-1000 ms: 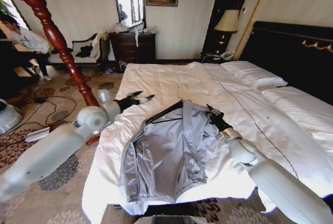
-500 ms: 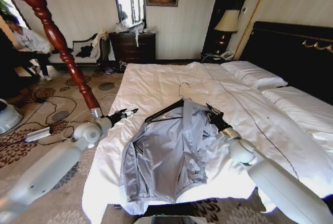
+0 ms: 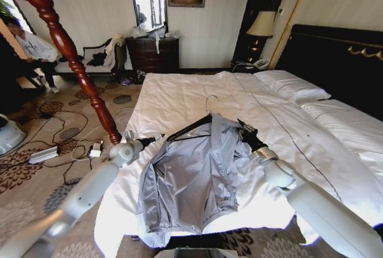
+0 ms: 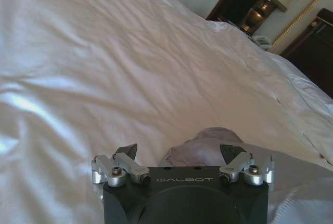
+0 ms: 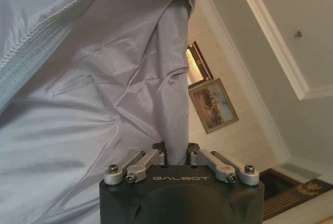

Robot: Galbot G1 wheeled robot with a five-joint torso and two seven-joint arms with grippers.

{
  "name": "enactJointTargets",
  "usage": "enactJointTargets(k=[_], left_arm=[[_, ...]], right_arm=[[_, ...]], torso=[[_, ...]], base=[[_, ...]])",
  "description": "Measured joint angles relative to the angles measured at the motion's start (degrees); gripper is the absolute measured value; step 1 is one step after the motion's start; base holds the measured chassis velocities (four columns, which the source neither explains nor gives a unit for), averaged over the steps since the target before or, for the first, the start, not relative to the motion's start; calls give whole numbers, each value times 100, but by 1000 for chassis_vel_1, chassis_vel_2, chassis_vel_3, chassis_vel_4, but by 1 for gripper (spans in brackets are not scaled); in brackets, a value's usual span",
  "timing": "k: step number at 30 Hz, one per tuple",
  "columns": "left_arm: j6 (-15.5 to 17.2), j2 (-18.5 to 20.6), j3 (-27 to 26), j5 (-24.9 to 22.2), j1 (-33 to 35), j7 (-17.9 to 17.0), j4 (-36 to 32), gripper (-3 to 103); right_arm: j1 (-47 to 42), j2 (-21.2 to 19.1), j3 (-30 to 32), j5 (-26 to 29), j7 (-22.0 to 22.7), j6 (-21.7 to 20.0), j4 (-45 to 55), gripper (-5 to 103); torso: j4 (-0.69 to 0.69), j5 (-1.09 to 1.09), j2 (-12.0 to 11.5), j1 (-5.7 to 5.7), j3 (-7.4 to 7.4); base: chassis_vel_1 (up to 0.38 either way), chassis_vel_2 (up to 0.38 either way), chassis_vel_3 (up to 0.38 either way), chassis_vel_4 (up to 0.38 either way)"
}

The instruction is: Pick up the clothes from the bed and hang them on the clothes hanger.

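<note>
The right gripper (image 3: 242, 127) is pinched on a fold of the clothes (image 3: 191, 177), the grey jacket's right shoulder edge. The right wrist view shows the fabric squeezed between its closed fingers (image 5: 165, 157) and draping up over the camera. That grip appears meant to lift the shoulder so it can be drawn over the clothes hanger (image 3: 190, 127), whose right arm is already under the collar while its left arm lies bare, the hook pointing to the far side. The left gripper (image 3: 154, 139), fingers spread wide and holding nothing, sits low at the jacket's left shoulder, apparently lining up to take that side. The jacket lies spread open on the near part of the bed (image 3: 179, 93).
</note>
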Motion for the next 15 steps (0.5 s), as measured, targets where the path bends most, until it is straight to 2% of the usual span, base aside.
enactJointTargets(k=[2, 15], left_arm=[[7, -187, -29, 65, -37, 64, 221, 90], [125, -541, 8, 318, -239, 466, 1033, 90]], right_arm=[[-27, -15, -6, 131, 30, -122, 50, 15], [-55, -50, -67, 178, 41, -167, 68, 15]], torso=[[-4, -1, 0, 0, 0], [-3, -1, 0, 0, 0]], base=[[0, 0, 0, 0], [0, 0, 0, 0]])
